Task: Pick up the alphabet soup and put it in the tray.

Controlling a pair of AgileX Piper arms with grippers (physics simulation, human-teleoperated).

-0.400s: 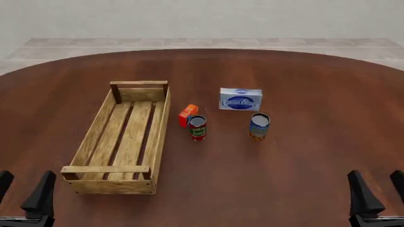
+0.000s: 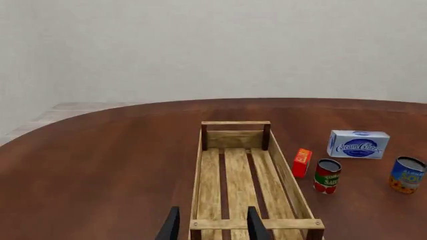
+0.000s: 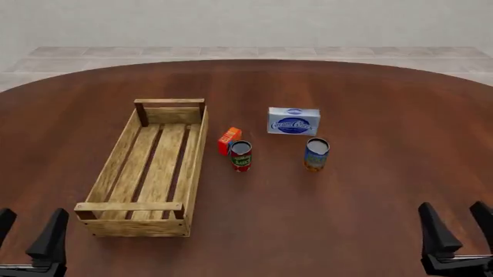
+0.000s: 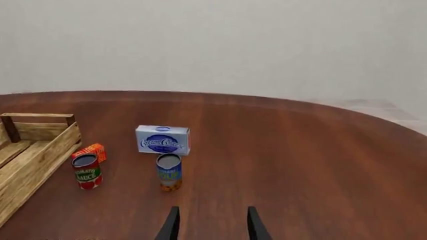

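The alphabet soup, a small can with a blue and orange-yellow label, stands upright on the table right of centre. It also shows in the right wrist view and the left wrist view. The tray, a long wooden slat crate, lies to the left and holds nothing; it shows in the left wrist view and partly in the right wrist view. My left gripper is open and empty at the near left, by the tray's near end. My right gripper is open and empty at the near right, well short of the can.
A red-and-green labelled can and a small orange-red box stand between the tray and the soup. A white and blue cream cheese box lies just behind the soup. The round brown table ends at its far edge before a tiled floor.
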